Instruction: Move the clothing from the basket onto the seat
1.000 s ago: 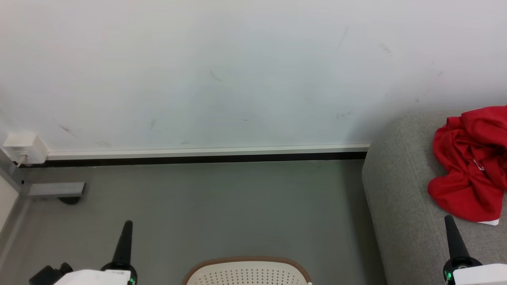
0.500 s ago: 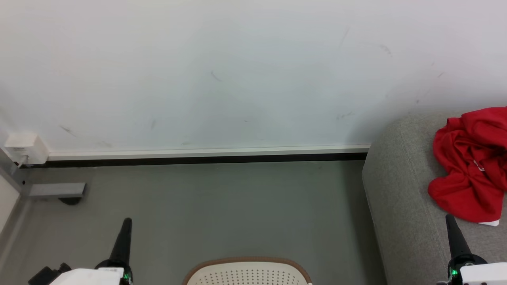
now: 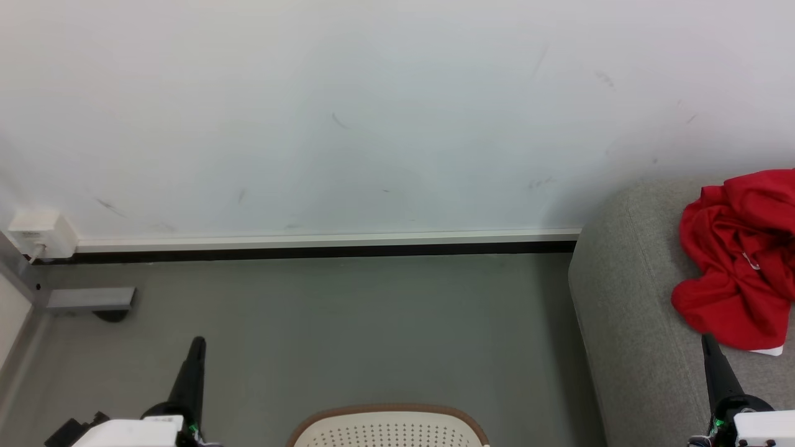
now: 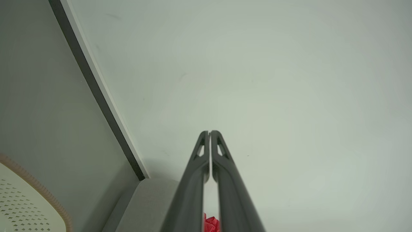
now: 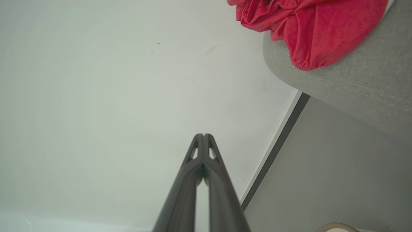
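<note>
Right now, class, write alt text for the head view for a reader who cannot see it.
A crumpled red garment lies on a grey sofa at the right, beside a white wall. At the bottom centre, a cream basket stands on the grey floor, with the left gripper and right gripper shut and empty on either side.

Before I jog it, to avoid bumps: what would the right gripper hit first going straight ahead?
Probably the white wall; the right gripper points past the seat and clothing, depth unclear.
</note>
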You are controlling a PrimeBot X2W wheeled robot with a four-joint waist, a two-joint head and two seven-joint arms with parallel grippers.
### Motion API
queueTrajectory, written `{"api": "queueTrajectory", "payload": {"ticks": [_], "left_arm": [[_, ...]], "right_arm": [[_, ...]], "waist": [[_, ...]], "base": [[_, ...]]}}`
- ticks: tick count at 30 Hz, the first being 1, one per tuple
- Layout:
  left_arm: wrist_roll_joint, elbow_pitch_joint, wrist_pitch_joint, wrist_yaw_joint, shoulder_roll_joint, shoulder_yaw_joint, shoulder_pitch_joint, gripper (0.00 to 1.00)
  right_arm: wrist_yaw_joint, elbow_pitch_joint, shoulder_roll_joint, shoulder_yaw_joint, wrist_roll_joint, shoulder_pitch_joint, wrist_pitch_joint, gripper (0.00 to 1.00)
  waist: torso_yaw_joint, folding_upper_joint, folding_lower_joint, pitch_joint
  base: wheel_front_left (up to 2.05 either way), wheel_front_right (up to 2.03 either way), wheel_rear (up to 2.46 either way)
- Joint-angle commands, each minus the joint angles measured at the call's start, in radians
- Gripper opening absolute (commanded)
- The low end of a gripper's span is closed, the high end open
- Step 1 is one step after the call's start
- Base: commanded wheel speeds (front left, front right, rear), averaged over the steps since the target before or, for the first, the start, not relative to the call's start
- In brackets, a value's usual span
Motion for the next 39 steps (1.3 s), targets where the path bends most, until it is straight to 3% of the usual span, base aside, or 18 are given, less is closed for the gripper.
{"api": "queueTrajectory", "payload": {"ticks": [1, 21, 39], "left_arm": [[-0.023, -0.003, 0.007, -0.005, 0.007, 0.007, -0.011, 0.00], [-0.164, 0.000, 0.044, -0.012, 0.008, 0.017, -0.019, 0.00], [-0.159, 0.000, 0.043, -0.011, 0.008, 0.016, -0.018, 0.00]], "right_arm": [[-0.002, -0.009, -0.002, -0.008, 0.020, -0.011, 0.006, 0.00], [-0.002, -0.007, 0.012, -0.035, 0.139, -0.017, 0.046, 0.00], [-0.002, -0.007, 0.013, -0.037, 0.131, -0.017, 0.046, 0.00]], "waist": [[0.000, 0.0000, 0.0000, 0.000], [0.002, 0.0000, 0.0000, -0.005], [0.002, 0.0000, 0.0000, -0.005]], "base": [[0.00, 0.00, 0.00], [0.00, 0.00, 0.00], [0.00, 0.00, 0.00]]}}
